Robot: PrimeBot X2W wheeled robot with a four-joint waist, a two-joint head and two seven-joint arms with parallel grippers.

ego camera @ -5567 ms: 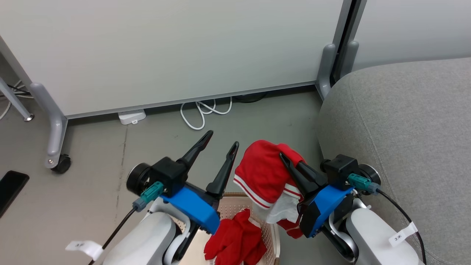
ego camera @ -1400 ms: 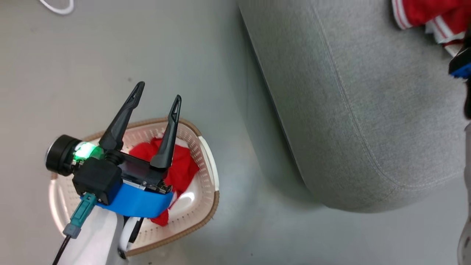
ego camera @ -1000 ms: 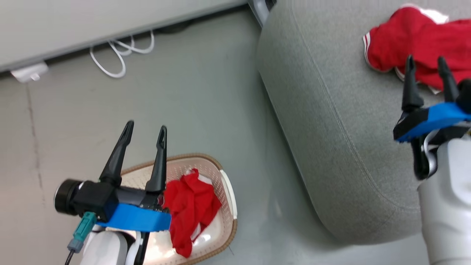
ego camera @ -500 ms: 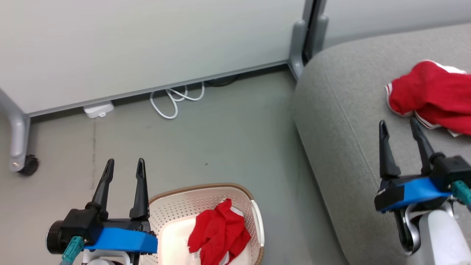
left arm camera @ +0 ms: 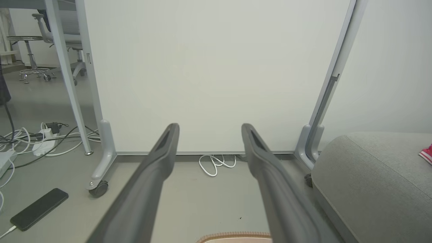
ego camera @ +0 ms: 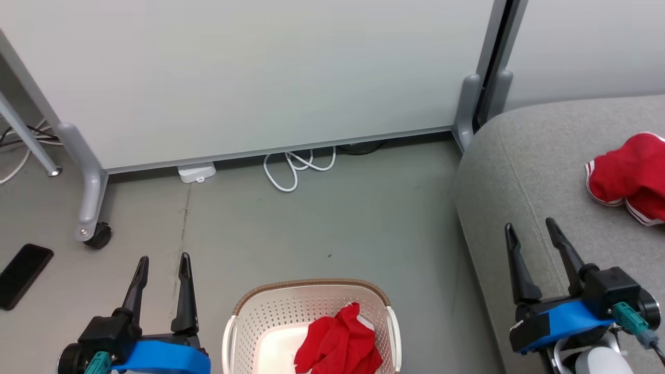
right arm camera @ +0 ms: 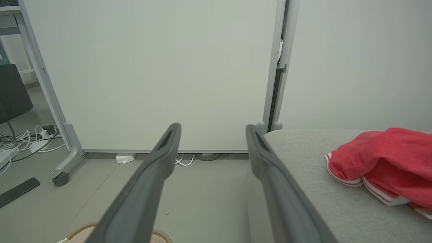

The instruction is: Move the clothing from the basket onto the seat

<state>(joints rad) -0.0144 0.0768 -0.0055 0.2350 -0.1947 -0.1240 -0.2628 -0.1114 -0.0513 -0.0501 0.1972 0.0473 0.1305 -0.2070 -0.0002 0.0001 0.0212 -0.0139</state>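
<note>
R tool [ego camera: 529,223] has let go: 1 red white-striped fabric garment [ego camera: 626,174] on grey upholstered seat [ego camera: 519,171] to its right; 1 more in cream perforated basket [ego camera: 311,284], right of released L tool [ego camera: 163,257].

Red, Grey and Cream

One piece of clothing [ego camera: 626,174] is bright red with white stripes; the other piece [ego camera: 340,347] is red. The seat [ego camera: 524,176] is light grey. The basket [ego camera: 311,284] is cream, dotted with holes, with a brown rim.

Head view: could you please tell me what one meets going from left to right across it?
Black phone → left end effector → basket → right end effector → red garment on the seat.
</note>
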